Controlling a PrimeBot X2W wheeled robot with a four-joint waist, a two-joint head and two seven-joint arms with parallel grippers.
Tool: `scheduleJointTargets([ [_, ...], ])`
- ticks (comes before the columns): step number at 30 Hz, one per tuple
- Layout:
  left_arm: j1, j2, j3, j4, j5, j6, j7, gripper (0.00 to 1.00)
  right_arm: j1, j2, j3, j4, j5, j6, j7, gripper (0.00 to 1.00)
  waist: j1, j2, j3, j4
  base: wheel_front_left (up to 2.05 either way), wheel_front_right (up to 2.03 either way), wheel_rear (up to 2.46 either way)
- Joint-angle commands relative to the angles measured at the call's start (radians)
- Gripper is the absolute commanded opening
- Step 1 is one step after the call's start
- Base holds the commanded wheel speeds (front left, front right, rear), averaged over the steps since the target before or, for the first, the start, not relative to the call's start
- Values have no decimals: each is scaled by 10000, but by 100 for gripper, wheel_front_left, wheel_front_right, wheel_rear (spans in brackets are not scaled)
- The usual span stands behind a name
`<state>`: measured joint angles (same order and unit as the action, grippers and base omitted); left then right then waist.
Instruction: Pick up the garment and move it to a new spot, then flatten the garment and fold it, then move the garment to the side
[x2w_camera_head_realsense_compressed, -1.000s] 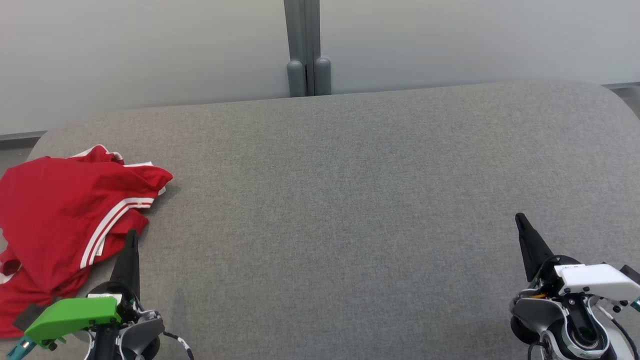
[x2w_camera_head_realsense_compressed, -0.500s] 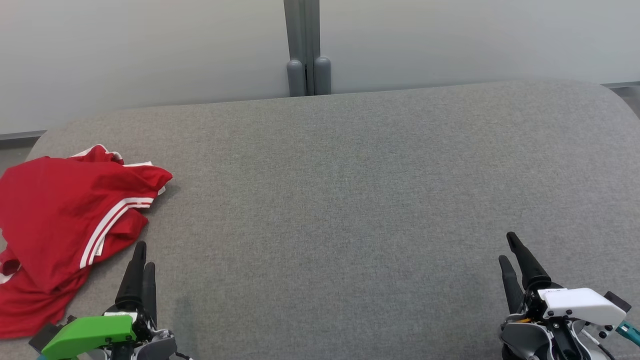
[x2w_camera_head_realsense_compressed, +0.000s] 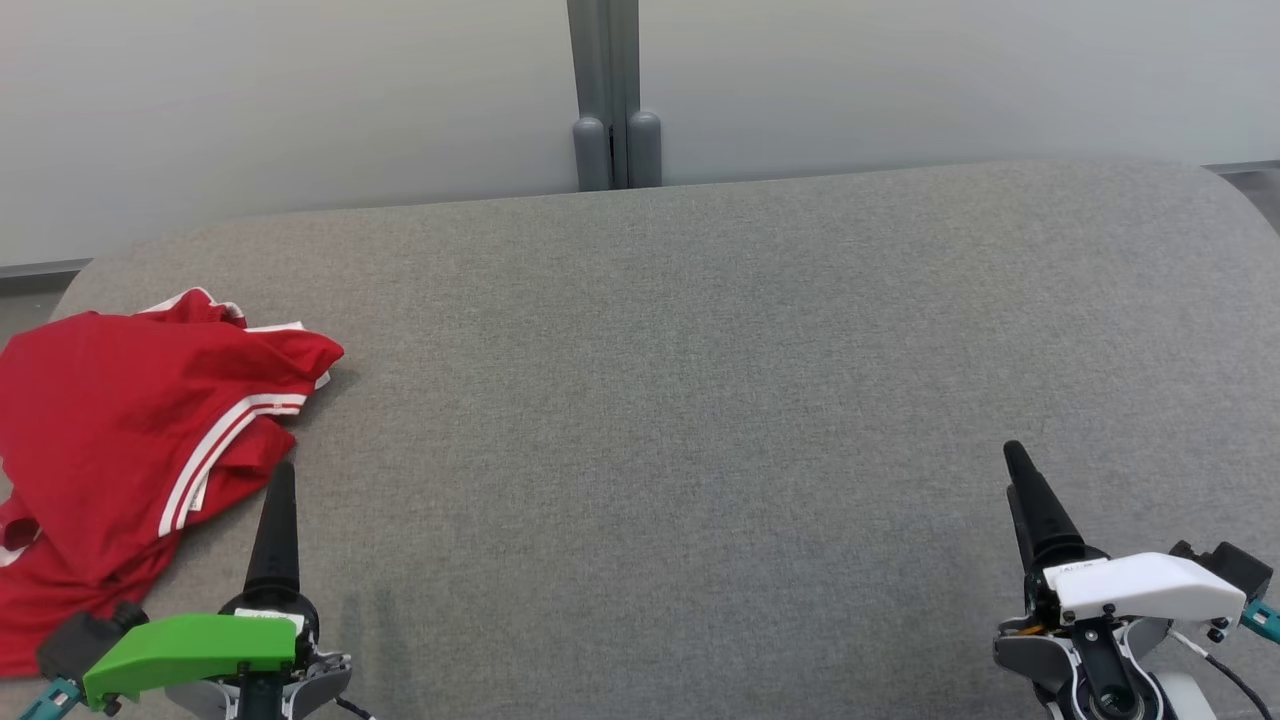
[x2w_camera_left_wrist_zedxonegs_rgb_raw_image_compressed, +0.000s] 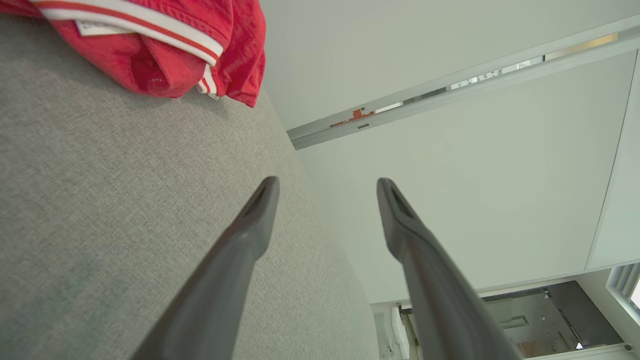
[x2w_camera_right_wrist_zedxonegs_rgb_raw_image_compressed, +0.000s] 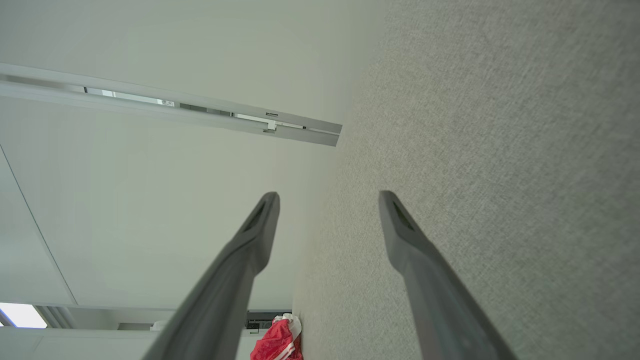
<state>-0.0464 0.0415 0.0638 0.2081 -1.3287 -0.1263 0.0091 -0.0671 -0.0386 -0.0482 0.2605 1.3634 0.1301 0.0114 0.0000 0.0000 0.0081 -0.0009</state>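
As seen from the head, red garment (x2w_camera_head_realsense_compressed: 120, 440) crumpled at left end of grey worktop (x2w_camera_head_realsense_compressed: 650, 400), left hand (x2w_camera_head_realsense_compressed: 280, 485) near its edge, right hand (x2w_camera_head_realsense_compressed: 1020, 470) well apart. Along left wrist: fingers spread, nothing held, garment ahead. Along right wrist: fingers spread, empty, garment far off.
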Motion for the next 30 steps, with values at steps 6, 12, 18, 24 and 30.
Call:
scheduleJointTargets([
  [6,-98,39,-7,-538,1836,-25,-309,100,-330,-65,518,-448,-1975,3,-326,100,0,0,5,-5,0,0,0],
  [12,-91,44,-137,-811,3071,-28,-531,100,-370,-70,726,-693,-3515,3,-550,100,0,0,12,-8,0,0,0],
  [18,-5,51,-274,-977,4114,-22,-742,100,-340,-77,933,-673,-4737,4,-759,100,0,0,21,-10,0,0,0],
  [24,73,58,-488,-980,5197,-28,-944,100,-375,-83,1101,-782,-5705,4,-963,100,0,0,43,-24,0,0,0],
  [30,122,65,-556,-1146,6041,11,-1125,100,-368,-90,1303,-866,-6642,5,-1148,100,0,0,46,-32,0,0,0],
])
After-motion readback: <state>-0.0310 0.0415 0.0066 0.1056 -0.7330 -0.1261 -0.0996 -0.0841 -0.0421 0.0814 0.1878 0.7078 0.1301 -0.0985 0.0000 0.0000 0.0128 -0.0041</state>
